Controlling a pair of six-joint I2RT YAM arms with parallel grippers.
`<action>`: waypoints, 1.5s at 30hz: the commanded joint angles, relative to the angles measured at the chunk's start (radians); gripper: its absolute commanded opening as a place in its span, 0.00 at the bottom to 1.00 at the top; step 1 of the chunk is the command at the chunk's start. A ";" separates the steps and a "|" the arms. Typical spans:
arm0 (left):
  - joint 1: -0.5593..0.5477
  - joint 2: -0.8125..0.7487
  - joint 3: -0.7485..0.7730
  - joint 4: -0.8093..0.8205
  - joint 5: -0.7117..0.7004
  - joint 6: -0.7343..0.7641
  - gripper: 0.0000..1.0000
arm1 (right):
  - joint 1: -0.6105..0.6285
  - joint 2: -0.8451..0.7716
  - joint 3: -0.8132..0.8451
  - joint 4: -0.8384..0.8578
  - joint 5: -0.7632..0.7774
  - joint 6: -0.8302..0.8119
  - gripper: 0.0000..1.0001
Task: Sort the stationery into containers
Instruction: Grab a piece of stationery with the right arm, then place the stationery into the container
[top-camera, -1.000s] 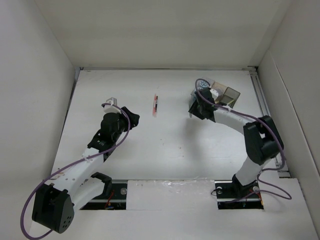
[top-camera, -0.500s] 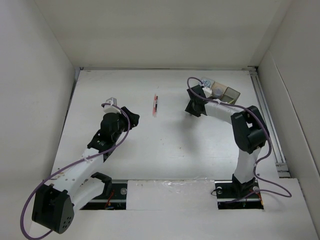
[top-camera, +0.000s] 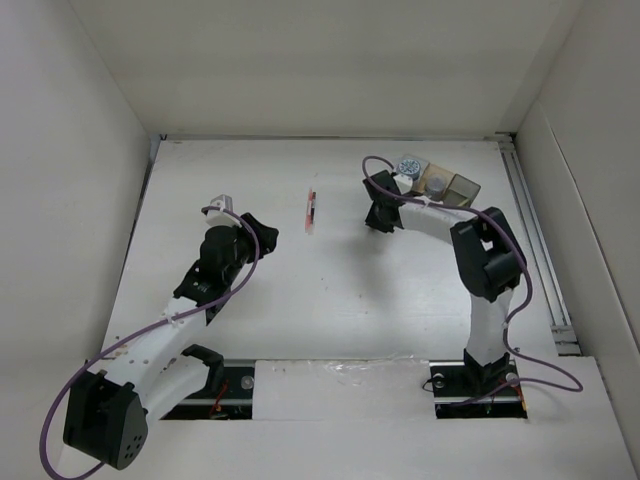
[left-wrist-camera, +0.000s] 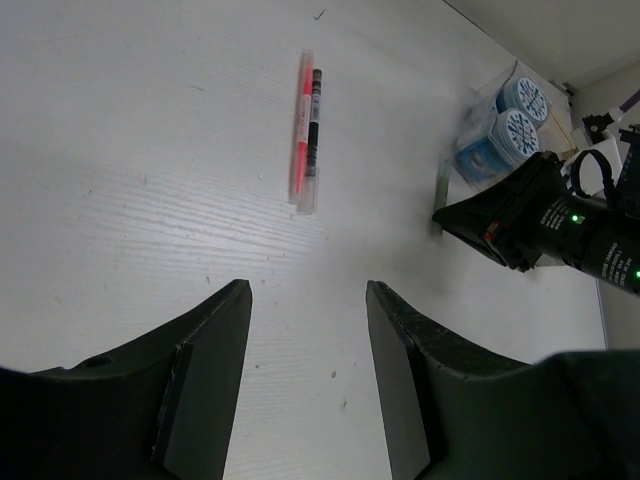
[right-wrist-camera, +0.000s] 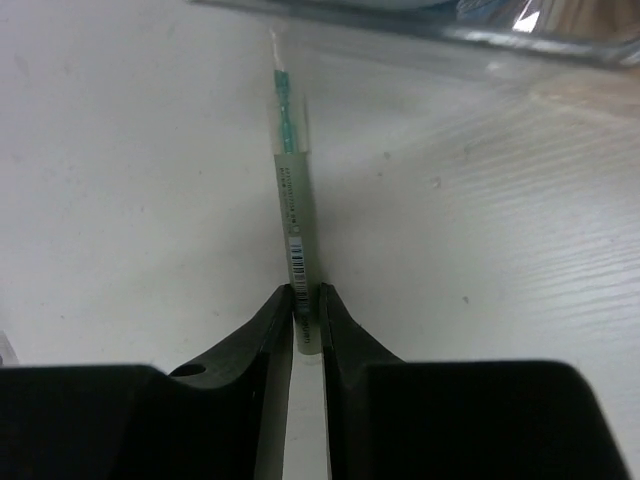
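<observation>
Left wrist: tray (left-wrist-camera: 472, 165) holds discs (left-wrist-camera: 520, 130); left end effector (left-wrist-camera: 308, 292) apart, empty; right end effector (right-wrist-camera: 305, 293) pinching grey stick (right-wrist-camera: 291, 200).

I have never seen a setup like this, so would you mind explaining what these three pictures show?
Two robot arms are bolted to a white table. One picture looks down from above; the other two come from wrist cameras, so the dark prongs at the bottom are that arm's own fingers. The right gripper is closed on a slim grey-green stick lying near the tray, which holds patterned blue discs. The left gripper is open and empty, facing a pink stick and a dark stick lying side by side.
</observation>
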 joint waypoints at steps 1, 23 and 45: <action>0.000 -0.020 0.022 0.042 -0.008 0.001 0.46 | 0.042 -0.007 0.009 -0.023 -0.001 -0.008 0.03; 0.000 -0.011 0.013 0.051 0.019 -0.008 0.46 | -0.450 -0.473 -0.234 0.117 -0.043 0.056 0.03; 0.000 0.049 0.013 0.070 0.029 -0.008 0.46 | -0.470 -0.370 -0.265 0.175 -0.072 0.095 0.32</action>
